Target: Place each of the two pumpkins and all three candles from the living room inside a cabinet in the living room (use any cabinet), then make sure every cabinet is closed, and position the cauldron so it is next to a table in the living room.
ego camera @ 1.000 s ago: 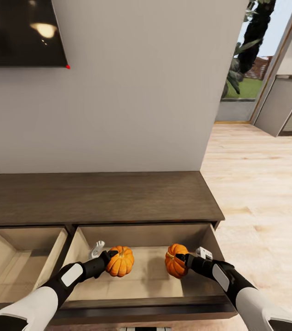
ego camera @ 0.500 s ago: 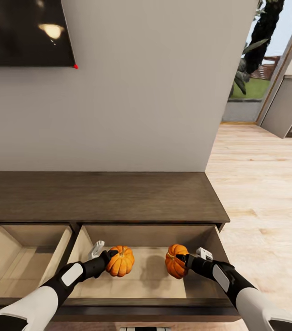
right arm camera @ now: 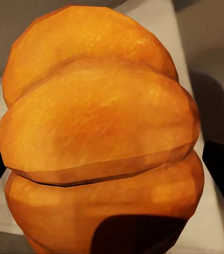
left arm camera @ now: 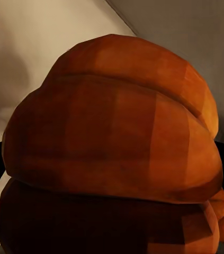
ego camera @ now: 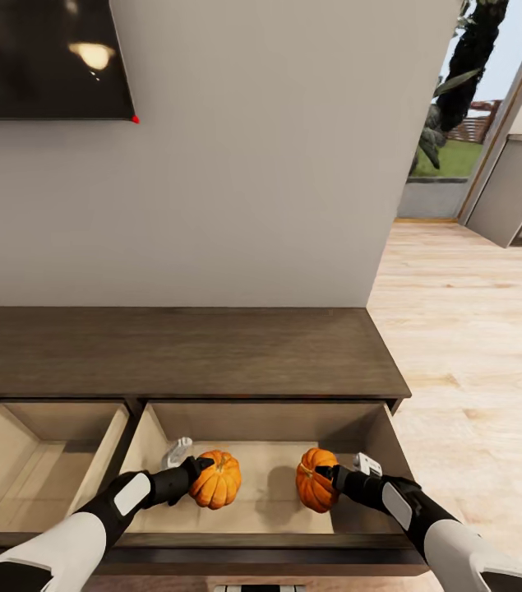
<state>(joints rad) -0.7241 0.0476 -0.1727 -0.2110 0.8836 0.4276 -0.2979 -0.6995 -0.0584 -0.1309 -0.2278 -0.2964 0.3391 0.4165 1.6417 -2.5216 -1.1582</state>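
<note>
Head view, left fingers (ego camera: 201,469) clamping one pumpkin (ego camera: 217,479), right fingers (ego camera: 324,475) the other pumpkin (ego camera: 313,480)

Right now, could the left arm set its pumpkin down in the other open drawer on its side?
Probably yes: the left gripper holds its pumpkin over the right drawer; the neighbouring drawer stands open, only a divider between.

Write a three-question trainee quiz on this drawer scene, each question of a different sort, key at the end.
1. True or false: both drawers of the cabinet stand open.
2. Each gripper holds which item? A) candle B) pumpkin C) cauldron
3. Fill in: both pumpkins are over the ____ drawer, as the robot sees it.

Key:
1. True.
2. B: the left gripper holds the left pumpkin; the right gripper holds the right pumpkin.
3. Right: the right drawer, not the left drawer.
</note>
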